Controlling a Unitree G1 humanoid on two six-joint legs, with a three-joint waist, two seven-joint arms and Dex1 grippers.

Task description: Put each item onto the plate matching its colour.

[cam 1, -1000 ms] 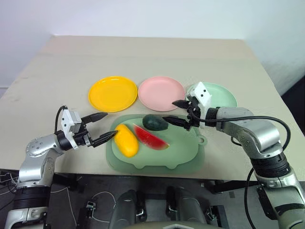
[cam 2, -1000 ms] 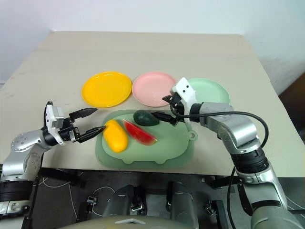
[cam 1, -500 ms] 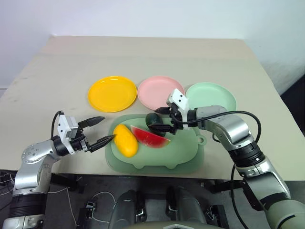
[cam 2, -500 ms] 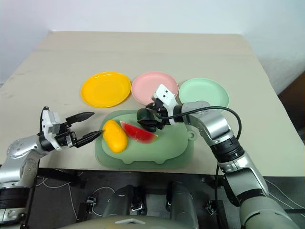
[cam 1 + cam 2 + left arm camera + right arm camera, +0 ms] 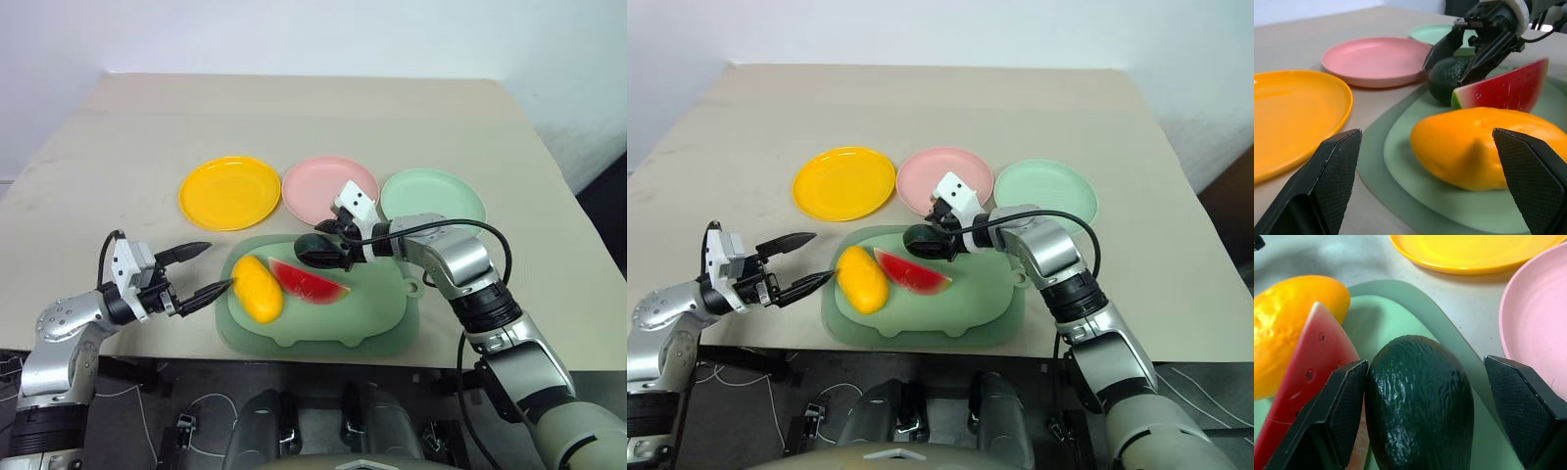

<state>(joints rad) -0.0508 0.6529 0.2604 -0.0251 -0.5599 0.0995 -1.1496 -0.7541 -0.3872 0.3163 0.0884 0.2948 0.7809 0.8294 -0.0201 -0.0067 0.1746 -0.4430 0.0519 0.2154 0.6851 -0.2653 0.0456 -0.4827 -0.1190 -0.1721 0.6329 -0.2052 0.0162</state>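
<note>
Both pincers gape; right pincer (image 5: 321, 245) has moved in from the green plate (image 5: 433, 196) to straddle avocado (image 5: 315, 252).

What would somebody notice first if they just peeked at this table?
Probably the three bright plates in a row: yellow plate, pink plate, mint plate. In front of them a pale green tray holds a mango, a watermelon wedge and an avocado, with the right gripper open around the avocado.
</note>
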